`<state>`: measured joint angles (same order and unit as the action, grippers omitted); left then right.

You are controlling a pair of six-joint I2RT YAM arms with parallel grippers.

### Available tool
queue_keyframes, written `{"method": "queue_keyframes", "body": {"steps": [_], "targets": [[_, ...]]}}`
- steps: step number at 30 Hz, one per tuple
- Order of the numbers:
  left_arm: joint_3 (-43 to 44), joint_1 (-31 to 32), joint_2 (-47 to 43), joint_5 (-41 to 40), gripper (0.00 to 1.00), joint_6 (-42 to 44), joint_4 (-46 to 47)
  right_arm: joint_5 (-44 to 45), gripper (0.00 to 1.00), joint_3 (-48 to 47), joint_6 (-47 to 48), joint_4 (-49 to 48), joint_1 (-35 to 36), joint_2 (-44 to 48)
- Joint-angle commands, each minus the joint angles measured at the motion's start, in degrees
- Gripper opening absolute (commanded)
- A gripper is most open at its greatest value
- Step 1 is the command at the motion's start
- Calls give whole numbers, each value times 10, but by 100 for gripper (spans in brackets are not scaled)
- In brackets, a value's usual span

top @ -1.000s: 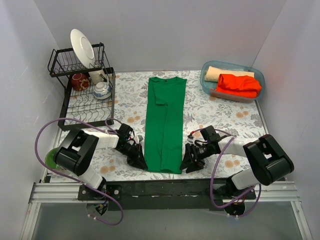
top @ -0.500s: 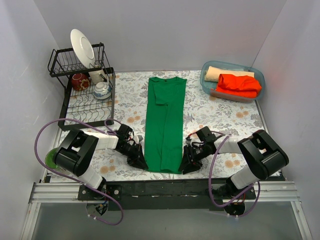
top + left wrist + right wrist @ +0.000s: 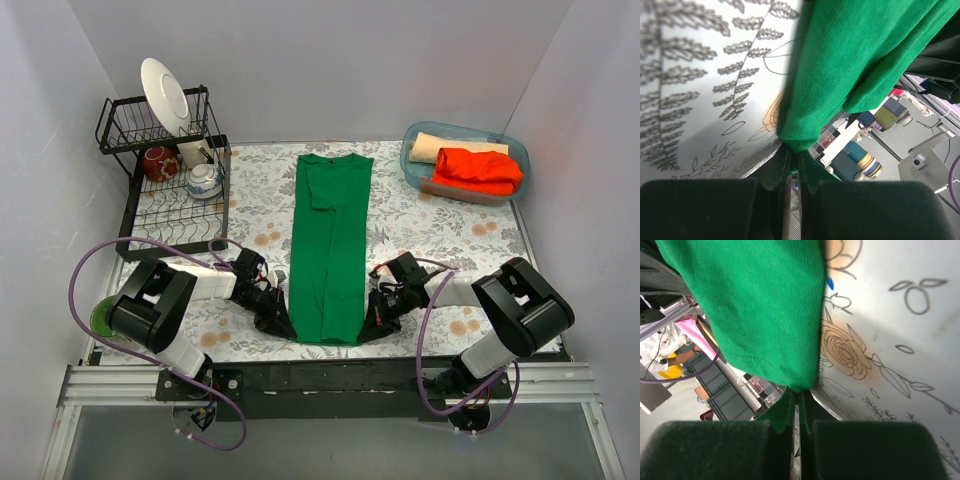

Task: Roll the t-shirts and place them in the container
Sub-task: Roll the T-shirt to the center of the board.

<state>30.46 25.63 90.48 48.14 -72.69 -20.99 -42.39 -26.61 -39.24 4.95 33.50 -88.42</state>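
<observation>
My left gripper (image 3: pixel 279 323) clamped the green t-shirt's (image 3: pixel 330 250) near left corner, my right gripper (image 3: pixel 371 326) its near right.

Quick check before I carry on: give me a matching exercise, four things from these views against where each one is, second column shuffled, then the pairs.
Things:
1. green t-shirt
2. orange-red t-shirt
3. white plate
4. left gripper

Places:
A. upright in the top tier of the dish rack
B. pinched shut on a near corner of the green cloth
C. in the blue bin at the far right
D. laid out as a long strip down the middle of the table

Pairs: 1-D, 2-C, 3-A, 4-B
</observation>
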Motion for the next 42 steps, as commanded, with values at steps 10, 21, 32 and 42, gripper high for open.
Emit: {"method": "queue_keyframes", "body": {"steps": [10, 21, 32, 42], "targets": [[-2, -2, -87, 56, 0, 1, 3, 151, 1, -8, 34, 119, -25, 83], [37, -13, -90, 46, 0, 16, -13, 109, 1, -79, 34, 110, -37, 85], [25, -46, -116, 17, 0, 26, -25, 80, 1, -111, 15, 106, -30, 43], [55, -55, -86, 12, 0, 25, 4, 73, 1, -140, 20, 82, -27, 50]]}}
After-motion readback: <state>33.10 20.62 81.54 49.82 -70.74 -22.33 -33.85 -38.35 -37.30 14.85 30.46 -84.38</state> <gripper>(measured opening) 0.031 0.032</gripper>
